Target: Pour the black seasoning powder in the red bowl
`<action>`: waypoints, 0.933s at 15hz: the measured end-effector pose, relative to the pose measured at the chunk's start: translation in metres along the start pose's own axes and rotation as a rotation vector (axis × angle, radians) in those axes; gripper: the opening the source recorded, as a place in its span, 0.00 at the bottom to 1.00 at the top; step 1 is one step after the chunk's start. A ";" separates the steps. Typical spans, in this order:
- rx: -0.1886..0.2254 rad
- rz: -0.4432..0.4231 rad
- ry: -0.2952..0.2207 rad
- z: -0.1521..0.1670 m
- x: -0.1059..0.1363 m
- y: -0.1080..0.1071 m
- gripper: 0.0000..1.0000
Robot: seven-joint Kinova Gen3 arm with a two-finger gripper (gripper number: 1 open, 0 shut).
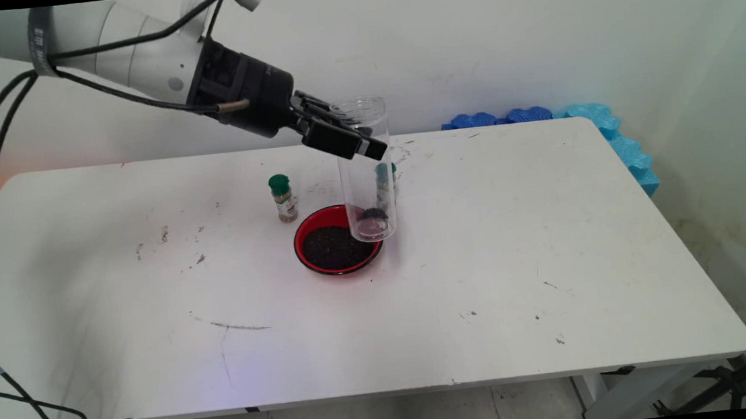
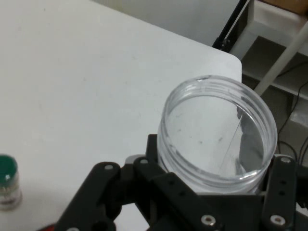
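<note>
One red bowl [image 1: 337, 248] of dark grains sits nearest on the white worktop [image 1: 485, 260]. Just above its right rim hangs one tall clear jar [image 1: 365, 169], upright, open mouth up, a little dark matter at its bottom. My end effector [image 1: 339, 135] is clamped around the jar near its top. I count two green-capped spice bottles: one [image 1: 283, 198] just left of the bowl, another [image 1: 386, 180] behind the jar.

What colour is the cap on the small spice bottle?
Green cap, clearest in the main view.
</note>
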 end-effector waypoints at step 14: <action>0.017 0.112 0.033 0.004 0.006 0.025 0.00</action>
